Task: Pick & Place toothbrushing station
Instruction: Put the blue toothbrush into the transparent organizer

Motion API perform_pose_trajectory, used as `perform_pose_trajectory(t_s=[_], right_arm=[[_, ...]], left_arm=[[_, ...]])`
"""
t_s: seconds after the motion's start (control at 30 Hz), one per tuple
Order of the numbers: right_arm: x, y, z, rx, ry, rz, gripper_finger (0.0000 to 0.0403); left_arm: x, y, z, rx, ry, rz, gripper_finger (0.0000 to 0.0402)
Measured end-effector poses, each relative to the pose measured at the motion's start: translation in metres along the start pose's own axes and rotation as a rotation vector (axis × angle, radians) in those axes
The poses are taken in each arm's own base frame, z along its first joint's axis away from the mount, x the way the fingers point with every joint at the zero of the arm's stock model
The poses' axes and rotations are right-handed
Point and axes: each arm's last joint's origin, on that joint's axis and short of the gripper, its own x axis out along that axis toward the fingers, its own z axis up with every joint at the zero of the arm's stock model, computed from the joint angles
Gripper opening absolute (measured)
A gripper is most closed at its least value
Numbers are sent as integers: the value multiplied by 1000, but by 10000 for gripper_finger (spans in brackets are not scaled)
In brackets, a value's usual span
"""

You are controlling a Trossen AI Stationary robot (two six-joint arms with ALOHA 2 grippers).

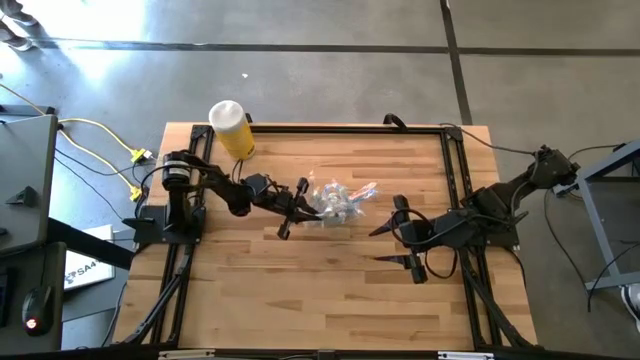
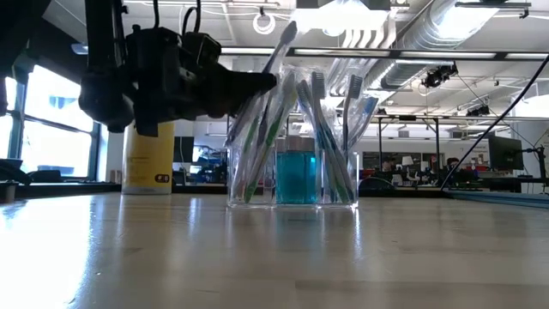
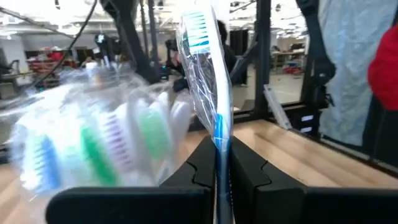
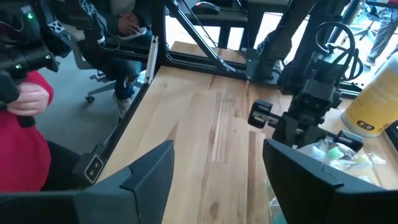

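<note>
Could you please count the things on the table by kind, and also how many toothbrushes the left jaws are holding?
Clear container with toothbrushes inside: 1
Yellow bottle with a white cap: 1
Wrapped toothbrush held in the shut left gripper: 1
Toothbrushes in the container: several, too overlapped to count
Total countable things: 3

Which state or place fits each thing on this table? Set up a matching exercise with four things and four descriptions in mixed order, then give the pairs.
Things:
1. left gripper
2. right gripper
3. yellow bottle
4. clear container

Descriptions:
A. stands at the table's far edge, white cap on
B. open, holding nothing
C. upright mid-table, full of toothbrushes
D. shut on a wrapped toothbrush

Pairs: 1-D, 2-B, 3-A, 4-C
</note>
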Motion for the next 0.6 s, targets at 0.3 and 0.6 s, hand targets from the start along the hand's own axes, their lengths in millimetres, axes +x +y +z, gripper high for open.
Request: perform_pose_trajectory(t_s=[0.3,0.6], right_arm=[[0,0,0,0,0,0,237],[0,0,1,0,-5,-2,237]], left_arm=[[3,7,14,35,-51,-21,11],[2,10,-2,8,-4,-16,10]])
